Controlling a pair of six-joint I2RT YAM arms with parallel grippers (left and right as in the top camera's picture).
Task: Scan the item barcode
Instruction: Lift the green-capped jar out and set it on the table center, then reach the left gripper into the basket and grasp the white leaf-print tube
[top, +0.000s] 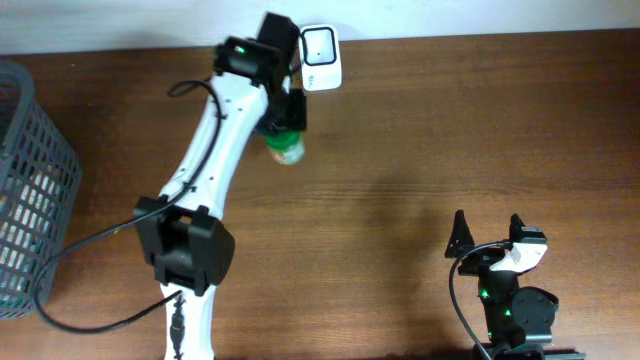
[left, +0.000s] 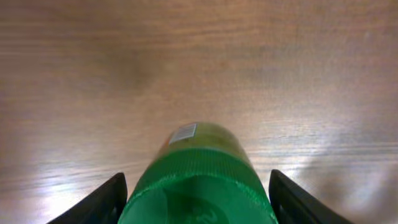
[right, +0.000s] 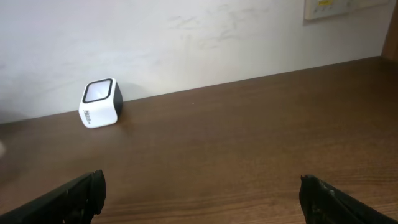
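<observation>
The green bottle (top: 285, 147) is held near the far edge of the surface, left of centre, just beside the white scanner (top: 321, 58); the left pincer (left: 198, 202) is clamped on its cap end; the right pincer (top: 487, 228) sits wide apart by the near right corner. I'd worry the round bottle twists in that grip or knocks the scanner; its small white label (left: 183, 132) may then miss the window. Print on both is too small to read.
</observation>
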